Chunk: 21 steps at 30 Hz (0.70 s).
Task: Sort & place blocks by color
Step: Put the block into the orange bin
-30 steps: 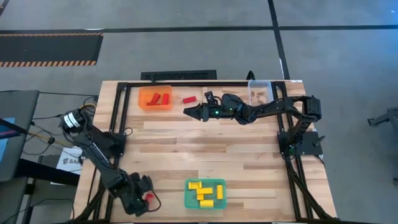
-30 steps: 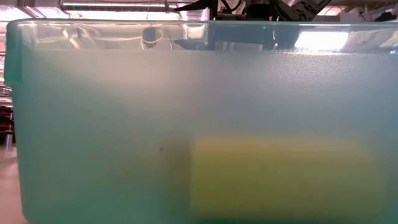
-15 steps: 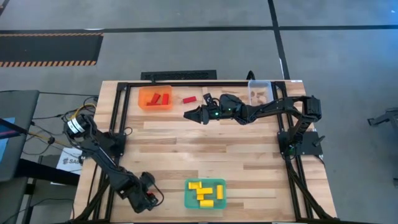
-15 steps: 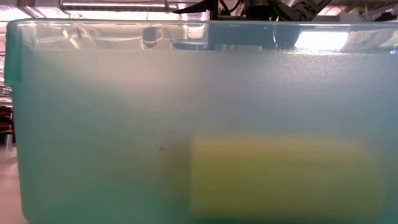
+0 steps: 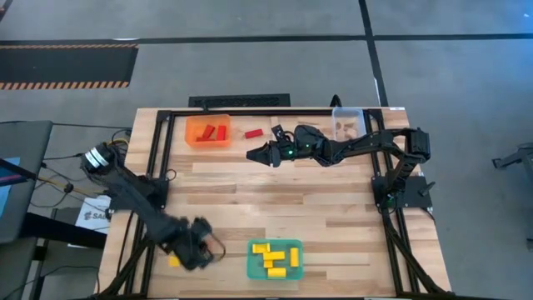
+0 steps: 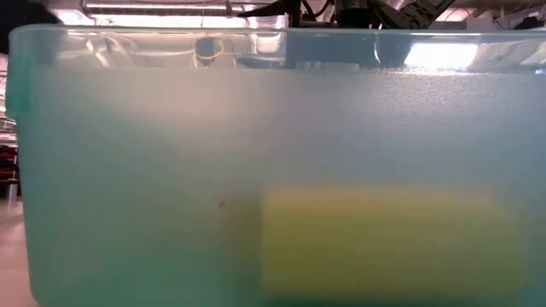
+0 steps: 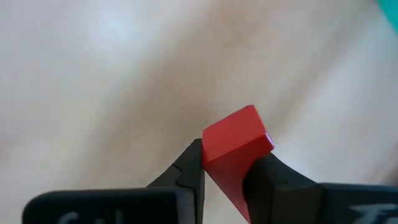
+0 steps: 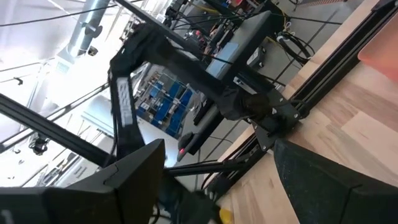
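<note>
My left gripper [image 5: 200, 250] is at the table's near left, pointing down, shut on a red block [image 7: 236, 134]. The high view hides that block under the gripper. A yellow block [image 5: 173, 261] lies on the table just left of it. Another red block [image 5: 253, 132] lies on the table beside the orange tray [image 5: 196, 140], which holds red blocks. The teal tray [image 5: 251, 268] holds several yellow blocks. Pale wood blocks lie in the clear tray [image 5: 346, 111]. My right gripper [image 5: 250, 152] hovers open and level near the far middle, holding nothing. My left gripper pinches the red block between its two fingers [image 7: 186, 174], which lie on two opposite sides of the block [image 7: 212, 160]. The fingers come from above, pointing down. The block's free end sticks out beyond the fingertips, turned askew; whether it touches the table I cannot tell.
In the low view the teal tray's near wall [image 6: 171, 170] fills the picture, with a yellow block [image 6: 384, 239] blurred behind it. A black frame [image 5: 158, 167] runs along the table's left, far and right sides. Bare wood lies across the table's middle.
My left gripper has moved toward the table's far side and has turned somewhat. A yellow block that the arm covered before now shows on the table to its left. The red block that showed at its fingers is now hidden beneath it in the high view.
</note>
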### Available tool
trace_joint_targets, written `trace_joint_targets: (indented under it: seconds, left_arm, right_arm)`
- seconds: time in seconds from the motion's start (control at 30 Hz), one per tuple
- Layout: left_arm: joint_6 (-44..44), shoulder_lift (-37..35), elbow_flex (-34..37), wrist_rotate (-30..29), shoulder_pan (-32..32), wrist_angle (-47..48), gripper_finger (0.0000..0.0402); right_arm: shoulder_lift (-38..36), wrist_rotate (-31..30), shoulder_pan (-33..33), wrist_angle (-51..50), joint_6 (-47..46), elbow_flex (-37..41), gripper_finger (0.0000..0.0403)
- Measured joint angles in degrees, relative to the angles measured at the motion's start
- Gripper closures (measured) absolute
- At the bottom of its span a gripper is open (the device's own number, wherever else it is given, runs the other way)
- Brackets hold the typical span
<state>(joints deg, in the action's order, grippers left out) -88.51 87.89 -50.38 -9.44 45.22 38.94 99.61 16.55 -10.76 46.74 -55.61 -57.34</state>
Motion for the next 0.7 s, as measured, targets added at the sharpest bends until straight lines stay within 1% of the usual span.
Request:
trace_joint_targets:
  seconds: [0.1, 0.23, 0.3, 0.4, 0.47, 0.53, 0.63, 0.7]
  left_arm:
    - [8.98, -5.42, 0.30, -5.47, -5.74, 9.50, 0.0348]
    - [22.68, -12.99, 0.20, -12.22, -16.22, 19.16, 0.0352]
    - [30.76, -16.77, 0.21, -15.08, -22.64, 20.84, 0.0352]
    - [44.54, -21.50, 0.21, -16.80, -34.13, 20.21, 0.0352]
    - [54.13, -23.51, 0.19, -16.59, -42.91, 16.90, 0.0352]
    - [63.45, -24.53, 0.19, -14.74, -51.84, 12.07, 0.0352]
    - [74.80, -24.09, 0.16, -7.17, -65.78, 3.96, 0.0352]
    - [79.49, -22.31, 0.10, -2.27, -73.77, -0.17, 0.0352]
  right_arm:
    - [0.00, 0.02, 0.00, 0.13, -0.24, 0.00, 0.0082]
    - [0.00, 0.02, 0.44, 0.47, -0.88, 0.00, 0.0082]
    - [0.00, 0.02, 0.82, 0.39, -1.11, 0.00, 0.0082]
    - [0.00, 0.05, 1.52, 0.39, -1.57, 0.00, 0.0082]
    - [0.00, 0.05, 1.94, 0.41, -1.55, 0.00, 0.0082]
    - [0.00, 0.05, 2.21, 0.45, -1.57, 0.00, 0.0082]
    - [0.00, 0.03, 2.21, 0.50, -2.68, 0.00, 0.0082]
    - [0.00, 0.02, 2.21, 0.47, -2.86, 0.00, 0.0082]
